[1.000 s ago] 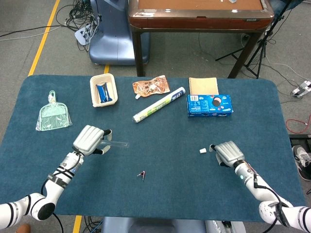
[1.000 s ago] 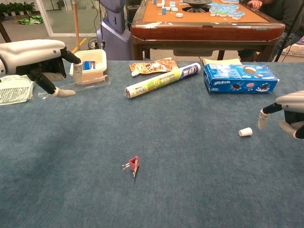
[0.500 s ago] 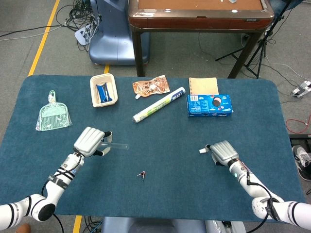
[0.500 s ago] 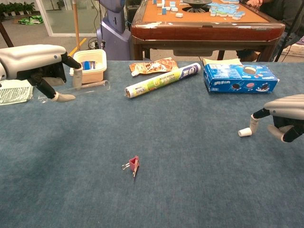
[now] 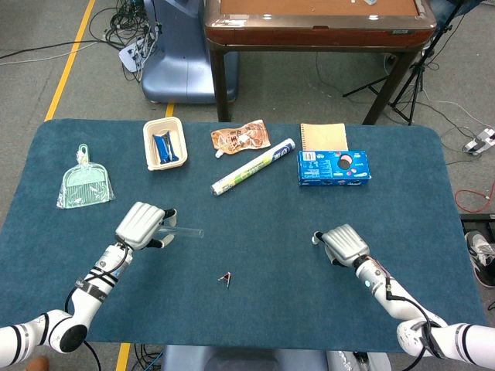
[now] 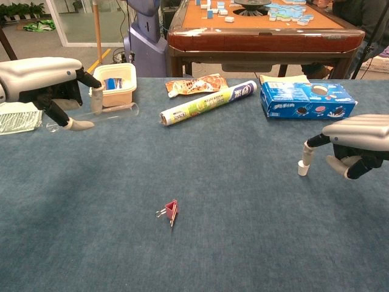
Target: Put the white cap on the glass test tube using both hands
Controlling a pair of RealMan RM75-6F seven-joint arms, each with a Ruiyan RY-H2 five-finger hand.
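Now holding: left hand (image 6: 45, 79) raised above the blue table (image 5: 255, 301) at its left side, glass test tube (image 6: 97, 112) pinched between thumb and a finger, lying near level with its free end pointing toward the table's middle. Right hand (image 6: 358, 140) low over the right side, fingers curled downward, one fingertip (image 6: 306, 153) touching the top of the white cap (image 6: 302, 168); cannot tell whether pinched or merely touched, nor whether the cap rests on the cloth. Tube and cap well apart, the width of the table's centre between them. Near the front centre, a small red binder clip (image 6: 171, 211). Along the far edge: green dustpan in a packet (image 5: 85, 184), cream tray with a blue item (image 5: 165, 144), snack bag (image 5: 241, 137), foil-wrap roll (image 5: 254, 166), tan notebook (image 5: 322, 135), blue cookie box (image 5: 334, 167).
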